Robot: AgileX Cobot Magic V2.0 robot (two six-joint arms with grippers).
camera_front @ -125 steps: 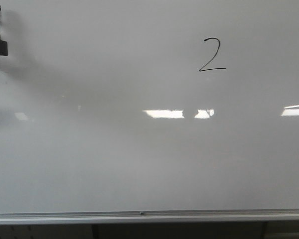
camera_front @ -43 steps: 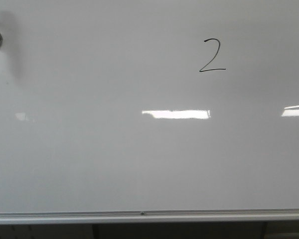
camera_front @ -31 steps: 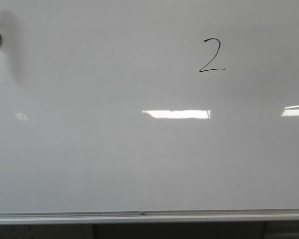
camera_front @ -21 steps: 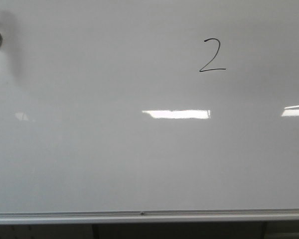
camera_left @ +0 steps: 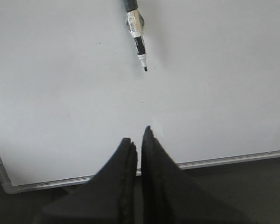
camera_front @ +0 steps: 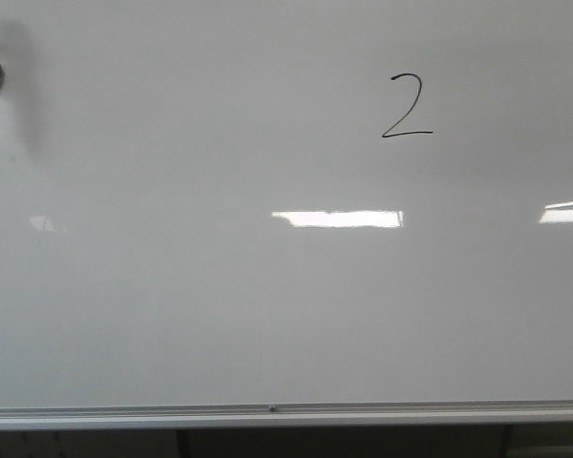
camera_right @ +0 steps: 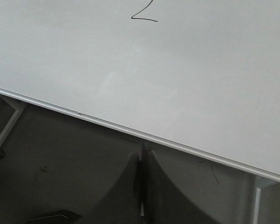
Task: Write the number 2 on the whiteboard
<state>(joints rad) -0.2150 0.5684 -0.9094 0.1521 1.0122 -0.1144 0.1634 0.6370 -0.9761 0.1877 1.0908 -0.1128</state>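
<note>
Glossy and pale grey, the whiteboard point(camera_front: 267, 305) fills nearly the whole front view, with a silver rail point(camera_front: 286, 414) running along its lower edge and bright light reflections point(camera_front: 337, 218) across its middle. Toward the upper right of the board sits the number 2 point(camera_front: 407, 105), a thin black hand-drawn digit; only its lower part shows in the right wrist view point(camera_right: 143, 14). At the board's left edge a marker point(camera_left: 136, 32) lies on the surface, uncapped, tip bare. The left gripper point(camera_left: 136, 137) hangs off the board near its lower rail, jaws slightly apart, holding nothing. The right gripper point(camera_right: 141, 154) sits below the rail, jaws closed and empty.
</note>
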